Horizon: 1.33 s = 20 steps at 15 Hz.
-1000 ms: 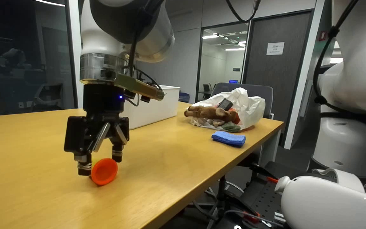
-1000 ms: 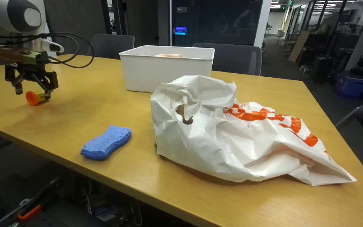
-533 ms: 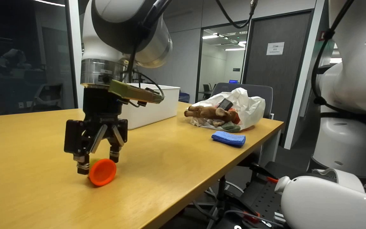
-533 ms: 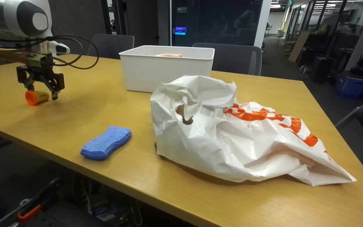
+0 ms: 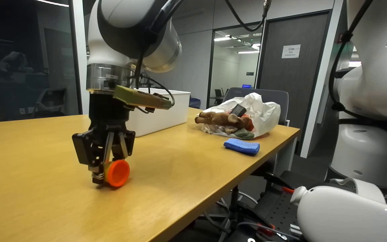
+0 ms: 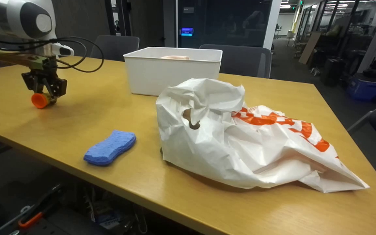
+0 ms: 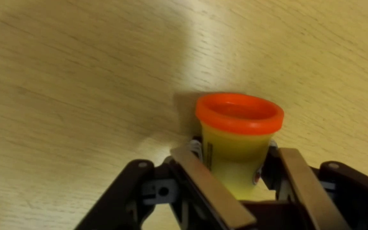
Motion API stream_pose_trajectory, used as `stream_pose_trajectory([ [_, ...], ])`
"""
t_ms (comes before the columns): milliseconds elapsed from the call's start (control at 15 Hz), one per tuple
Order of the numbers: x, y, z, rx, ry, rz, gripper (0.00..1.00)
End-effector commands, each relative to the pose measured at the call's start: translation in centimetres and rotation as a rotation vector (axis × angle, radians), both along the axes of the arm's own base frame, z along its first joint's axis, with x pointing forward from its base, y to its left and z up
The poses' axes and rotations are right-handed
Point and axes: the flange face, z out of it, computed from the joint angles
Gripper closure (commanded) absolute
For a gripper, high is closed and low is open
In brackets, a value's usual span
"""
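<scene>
gripper, mine (image 7: 234, 148): spread wide a second ago, now narrowed onto both sides of the orange-lidded tub (image 5: 115, 173), lying sideways on the table (image 5: 180, 171), so i judge it gripped but unlifted.

Lighting in both exterior views is dim and diffuse, the worktop (image 5: 180, 161) softly lit and the space beneath it sunk in darkness. In an exterior view, ceiling lights (image 5: 222, 39) glare behind a window (image 5: 228, 77) and dark glass (image 5: 22, 87) holds faint reflections. In an exterior view, a small screen (image 6: 187, 31) glows blue-violet. In the wrist view, 2 pale glare patches mark the worktop, shadow spreads beside the yellow pot (image 7: 235, 155), and the near parts of the end effector (image 7: 234, 147) blur.
</scene>
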Motion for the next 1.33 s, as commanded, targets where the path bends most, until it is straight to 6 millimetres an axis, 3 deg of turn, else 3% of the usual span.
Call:
stream_pose_trajectory([
  [0, 0.5, -2.9, 4.7, -0.069, -0.114, -0.058, 0.82],
  [267, 0.9, -9.6, 9.6, -0.126, -0.226, -0.208, 0.82],
  [533, 0.2, -17.9, 12.9, -0.206, -0.318, -0.373, 0.82],
  [933, -1.6, -29.0, 11.0, -0.48, -0.399, -0.552, 0.82],
  [1267, -1.2, -36.8, 10.3, -0.655, -0.467, -0.735, 0.82],
])
